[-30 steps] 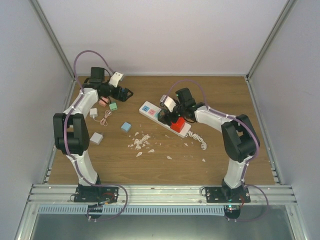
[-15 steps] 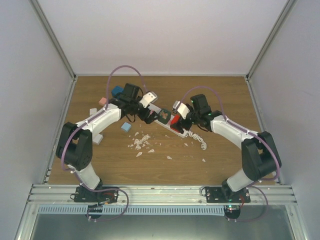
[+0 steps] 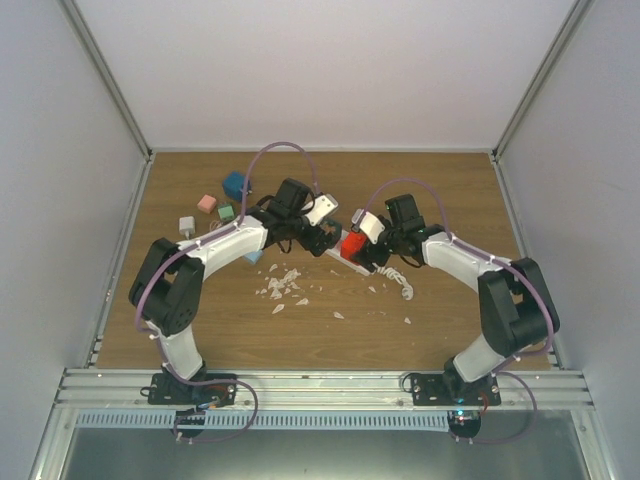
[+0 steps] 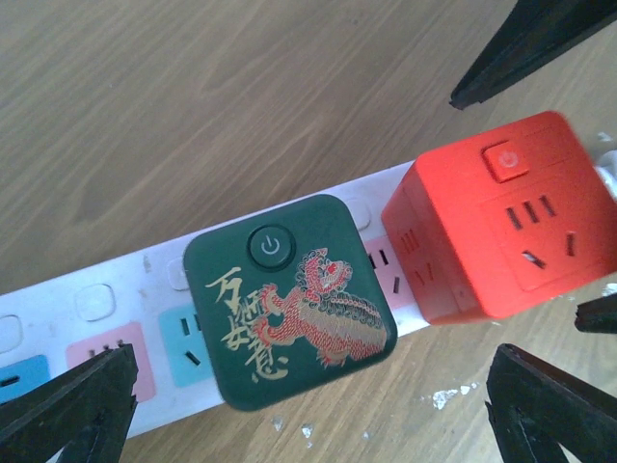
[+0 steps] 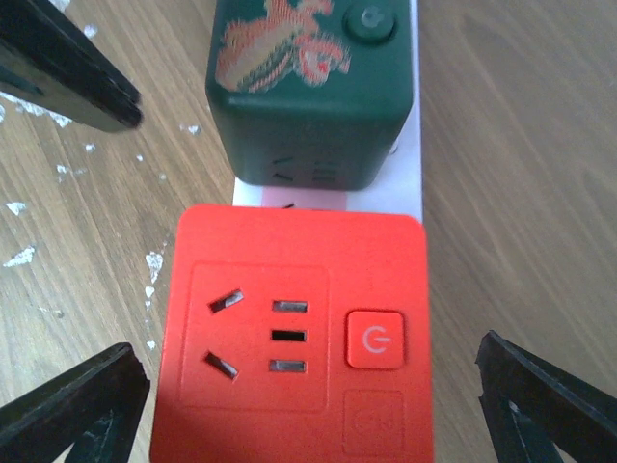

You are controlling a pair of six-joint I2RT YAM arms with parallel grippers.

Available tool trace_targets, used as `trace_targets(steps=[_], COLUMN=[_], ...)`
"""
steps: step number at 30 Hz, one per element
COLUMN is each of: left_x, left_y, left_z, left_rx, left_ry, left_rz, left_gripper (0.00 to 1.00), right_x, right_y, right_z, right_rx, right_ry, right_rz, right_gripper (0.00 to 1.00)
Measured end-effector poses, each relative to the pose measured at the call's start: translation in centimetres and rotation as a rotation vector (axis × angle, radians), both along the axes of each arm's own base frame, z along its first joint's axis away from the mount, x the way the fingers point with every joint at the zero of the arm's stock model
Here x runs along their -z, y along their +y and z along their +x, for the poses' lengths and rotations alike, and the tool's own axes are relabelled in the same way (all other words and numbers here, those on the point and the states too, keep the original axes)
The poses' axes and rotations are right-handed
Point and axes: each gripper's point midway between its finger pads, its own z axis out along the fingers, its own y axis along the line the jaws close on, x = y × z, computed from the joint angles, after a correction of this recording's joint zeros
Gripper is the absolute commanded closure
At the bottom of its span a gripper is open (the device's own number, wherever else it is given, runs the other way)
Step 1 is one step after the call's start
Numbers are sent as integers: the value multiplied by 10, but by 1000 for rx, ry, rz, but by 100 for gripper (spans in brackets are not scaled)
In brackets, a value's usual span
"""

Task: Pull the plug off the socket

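Seeing the left jaws and right jaws both wide open, holding nothing, over the socket (image 4: 135, 289) lying at the middle of the table (image 3: 450, 300), I'd close squarely on the red plug (image 5: 289, 352), at 3 o'clock of the green plug (image 4: 289, 299), and pull straight up.

socket (image 4: 145, 275) ends cut off, red plug (image 5: 289, 338) cropped at bottom edge

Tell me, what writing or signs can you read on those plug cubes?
Green cube: gold Chinese calligraphy, too stylised to read surely; power sign on its button.
Red cube: power sign on its button; embossed mark below it, too faint.
Power strip: nothing readable.
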Motion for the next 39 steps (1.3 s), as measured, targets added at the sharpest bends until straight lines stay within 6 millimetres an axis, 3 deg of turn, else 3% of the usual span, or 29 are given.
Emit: trace_targets(steps=[4, 10, 15, 22, 28, 33, 39], left_x=[16, 26, 25, 22, 21, 18, 15], left_y=[-7, -14, -14, -14, -11, -9, 2], left_z=[3, 15, 19, 20, 20, 19, 16], left_rx=[-26, -74, -108, -139, -159, -163, -171], left_ry=[2, -12, -12, 21, 48, 56, 27], left_rz=[49, 90, 90, 88, 83, 58, 63], left_gripper=[6, 20, 36, 49, 64, 76, 78], right_x=[13, 12, 15, 14, 15, 15, 15], right_y=[1, 6, 12, 15, 16, 17, 25], right_z=[0, 7, 6, 7, 8, 9, 10], right_rx=[-3, -10, -14, -8, -10, -13, -26], right_ry=[30, 27, 42, 41, 40, 41, 45], right_rz=[-12, 8, 27, 36, 38, 40, 47], right_gripper=[14, 28, 42, 64, 77, 83, 87])
